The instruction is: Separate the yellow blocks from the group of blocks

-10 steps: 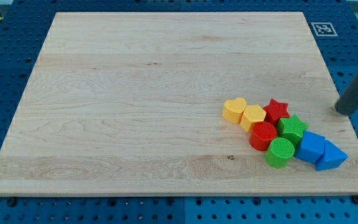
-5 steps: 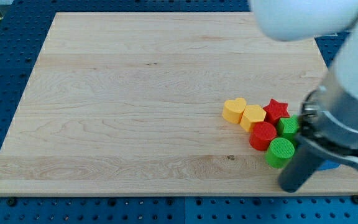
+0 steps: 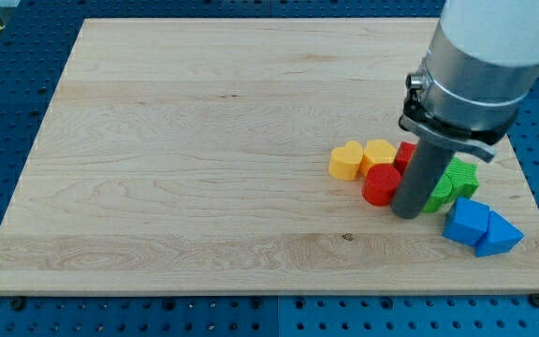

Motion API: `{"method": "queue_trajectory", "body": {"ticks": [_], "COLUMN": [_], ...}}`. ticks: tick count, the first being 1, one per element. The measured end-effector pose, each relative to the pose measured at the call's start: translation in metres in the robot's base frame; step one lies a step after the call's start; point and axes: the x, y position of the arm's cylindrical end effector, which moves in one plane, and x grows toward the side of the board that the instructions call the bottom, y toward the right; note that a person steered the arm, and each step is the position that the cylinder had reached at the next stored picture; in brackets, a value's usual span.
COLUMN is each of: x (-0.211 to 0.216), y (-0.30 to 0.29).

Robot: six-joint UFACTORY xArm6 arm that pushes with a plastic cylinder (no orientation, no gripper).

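Cluster partly shoved leftward, yellows not yet free

Sweeping in from the view's bottom right within the last half second, my tip (image 3: 406,213) now stands planted in the group, touching the red cylinder (image 3: 381,183) on its right, and the red and yellow blocks have shifted slightly left and up on the worktop (image 3: 204,140). The yellow heart (image 3: 346,160) lies just left of that red cylinder, the second yellow block (image 3: 378,154) just above it, both touching neighbours, so I judge separation barely begun. The red star (image 3: 406,154) and green blocks (image 3: 452,183) are partly hidden behind the rod; the blue blocks (image 3: 480,227) sit lower right. Blocks look smooth matte plastic, the worktop pale grained wood. No fingers exist here: nothing is gripped, only pushed.
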Motion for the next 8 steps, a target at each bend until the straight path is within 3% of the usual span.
{"method": "queue_trajectory", "body": {"ticks": [4, 6, 8], "x": [-0.102, -0.109, -0.064], "y": [-0.003, -0.008, -0.065]}}
